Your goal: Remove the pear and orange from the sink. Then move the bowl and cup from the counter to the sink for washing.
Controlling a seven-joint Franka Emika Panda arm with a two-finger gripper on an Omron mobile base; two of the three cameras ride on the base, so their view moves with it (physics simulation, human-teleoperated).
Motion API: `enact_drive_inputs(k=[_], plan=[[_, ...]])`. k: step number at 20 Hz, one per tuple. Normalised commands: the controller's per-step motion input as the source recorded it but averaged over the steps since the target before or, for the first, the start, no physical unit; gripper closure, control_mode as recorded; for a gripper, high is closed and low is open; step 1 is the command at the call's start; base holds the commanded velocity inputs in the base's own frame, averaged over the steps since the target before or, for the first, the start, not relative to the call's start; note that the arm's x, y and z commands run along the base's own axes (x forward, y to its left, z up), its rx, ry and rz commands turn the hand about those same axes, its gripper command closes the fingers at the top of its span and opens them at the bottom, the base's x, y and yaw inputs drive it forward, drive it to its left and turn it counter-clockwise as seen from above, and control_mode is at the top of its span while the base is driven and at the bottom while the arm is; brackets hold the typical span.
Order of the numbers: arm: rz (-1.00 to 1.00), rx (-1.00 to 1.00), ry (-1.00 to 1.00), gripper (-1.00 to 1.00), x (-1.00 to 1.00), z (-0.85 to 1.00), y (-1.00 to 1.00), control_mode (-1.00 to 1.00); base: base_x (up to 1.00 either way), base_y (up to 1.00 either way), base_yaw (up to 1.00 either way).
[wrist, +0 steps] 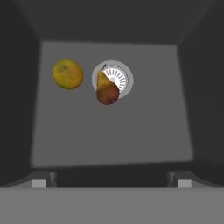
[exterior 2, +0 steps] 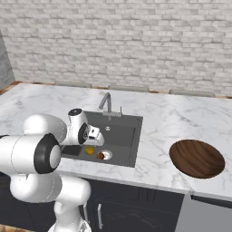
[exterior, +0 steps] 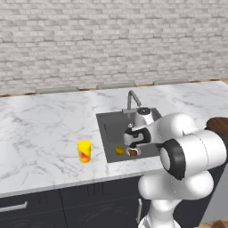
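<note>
Gripper (wrist: 111, 183) above the sink (exterior 2: 129, 124), jaws wide, empty.
Pear (wrist: 106, 89) lies on the drain, orange (wrist: 68, 74) beside; the yellow cup's (exterior: 84, 151) red mark is unreadable.

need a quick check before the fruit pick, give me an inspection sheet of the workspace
surface: white marble counter, dark grey sink set into it.
job's things: pear lying on the drain; orange beside it on the sink floor; cup upright on the counter; bowl on the counter at the sink's other side.
clutter: nothing seen.
grippers: gripper open, above the sink, holding nothing.
cables: nothing seen.
surroundings: faucet, brick wall, dark cabinets.
</note>
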Motion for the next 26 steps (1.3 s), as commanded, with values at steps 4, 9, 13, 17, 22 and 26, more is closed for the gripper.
enact_drive_inputs(k=[4, 9, 13, 17, 22, 26], plan=[[0.05, 0.00, 0.13, -1.00, 0.02, -0.25, -0.12, -1.00, 0.00, 0.00, 0.00], [0.06, 0.00, 0.07, -1.00, 0.03, -0.21, -0.04, -1.00, 0.00, 0.00, 0.00], [0.06, 0.00, 0.04, -1.00, 0.09, -0.20, 0.00, -1.00, 0.00, 0.00, 0.00], [0.05, 0.00, 0.01, -1.00, 0.12, -0.20, 0.00, -1.00, 0.00, 0.00, 0.00], [0.05, 0.00, 0.02, -1.00, 0.11, -0.20, -0.03, -1.00, 0.00, 0.00, 0.00], [0.05, 0.00, 0.00, -1.00, 0.11, -0.19, -0.04, -1.00, 0.00, 0.00, 0.00]])
